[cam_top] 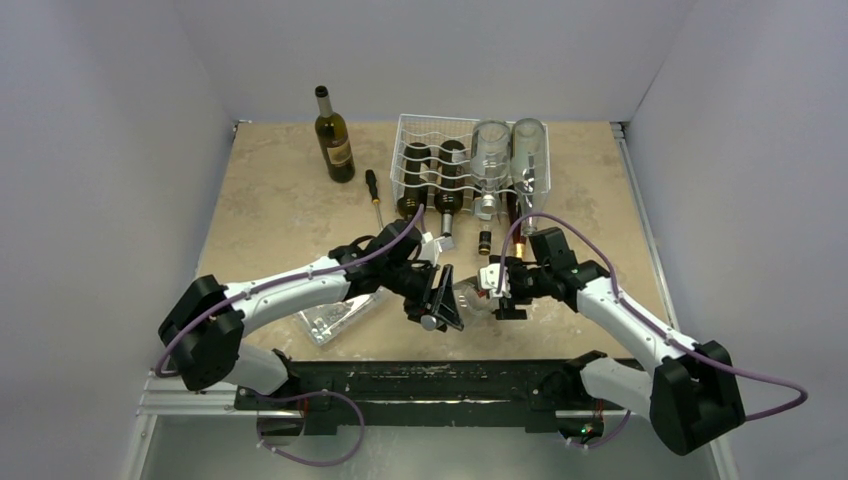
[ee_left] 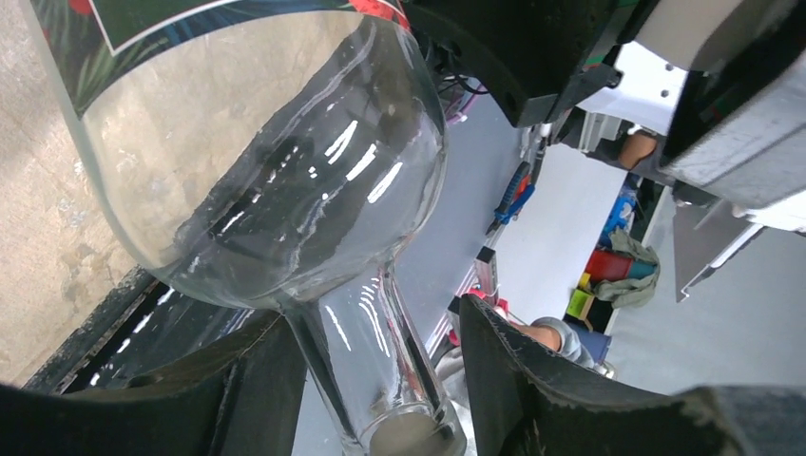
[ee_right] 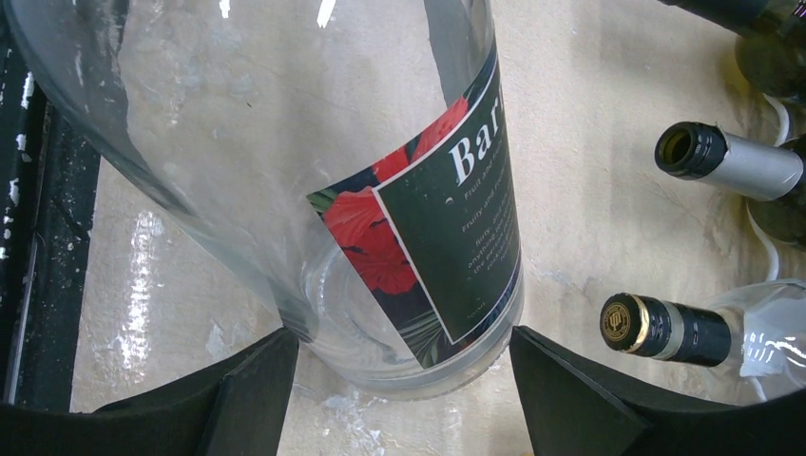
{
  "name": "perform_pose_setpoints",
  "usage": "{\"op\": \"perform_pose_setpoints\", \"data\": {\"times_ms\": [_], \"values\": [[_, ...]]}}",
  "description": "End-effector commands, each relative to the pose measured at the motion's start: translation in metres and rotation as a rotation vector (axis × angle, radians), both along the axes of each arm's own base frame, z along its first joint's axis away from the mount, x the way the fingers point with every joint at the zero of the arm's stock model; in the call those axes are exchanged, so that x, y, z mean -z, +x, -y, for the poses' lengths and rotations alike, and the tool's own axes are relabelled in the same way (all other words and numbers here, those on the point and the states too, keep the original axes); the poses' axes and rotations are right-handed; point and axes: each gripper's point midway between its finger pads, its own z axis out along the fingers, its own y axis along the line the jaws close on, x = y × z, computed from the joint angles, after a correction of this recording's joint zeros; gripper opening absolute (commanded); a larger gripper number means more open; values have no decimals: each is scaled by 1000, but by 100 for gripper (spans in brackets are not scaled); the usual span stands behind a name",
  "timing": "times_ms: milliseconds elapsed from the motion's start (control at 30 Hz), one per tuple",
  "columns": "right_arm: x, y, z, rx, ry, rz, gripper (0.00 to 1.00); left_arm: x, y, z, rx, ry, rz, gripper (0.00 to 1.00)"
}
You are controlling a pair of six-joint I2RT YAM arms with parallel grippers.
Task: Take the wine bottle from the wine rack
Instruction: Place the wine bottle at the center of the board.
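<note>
Left gripper (ee_left: 375,366): fingers apart, set either side of the neck of the clear wine bottle (ee_right: 238,142), with a gap showing on at least one side, so no clamp. Right gripper (ee_right: 404,356): pads pressed against both sides of the same bottle's body just above its base, clamped on it. Clear wine bottle: empty glass, label with red flowers and a dark panel; it is off the rack, tilted between the two grippers, neck raised toward the left arm, base toward the right, close to the middle of the worktop's near edge. Whether it rests on the surface cannot be told. Worktop (cam_top: 270,200): beige, stone-patterned. Wine rack (cam_top: 420,128): white wire, at the far edge, right of centre, holding about six bottles, dark and clear, lying with necks toward the near edge. Screwdriver (cam_top: 373,192): just left of the rack. Dark upright bottle (cam_top: 334,135): near the far edge, left of the screwdriver. Clear plastic box (cam_top: 335,320): near the near edge, beneath the left arm.
</note>
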Motion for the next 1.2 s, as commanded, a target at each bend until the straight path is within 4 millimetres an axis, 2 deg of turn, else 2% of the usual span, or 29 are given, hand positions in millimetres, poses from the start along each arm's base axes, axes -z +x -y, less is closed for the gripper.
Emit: {"op": "perform_pose_setpoints", "data": {"times_ms": [0, 200, 800, 933, 1167], "values": [[-8, 1, -8, 2, 28, -27, 82, -67, 6, 16, 57, -288, 153, 56], [-6, -1, -9, -4, 31, -48, 83, -75, 9, 17, 51, -340, 161, 62], [-1, -4, -9, -5, 27, -75, 83, -88, 12, 32, 129, -414, 147, 71], [2, -5, -9, -11, 21, -91, 83, -92, 15, 34, 140, -427, 154, 76], [3, -5, -9, -11, 20, -100, 84, -97, 21, 38, 145, -440, 152, 77]]}}
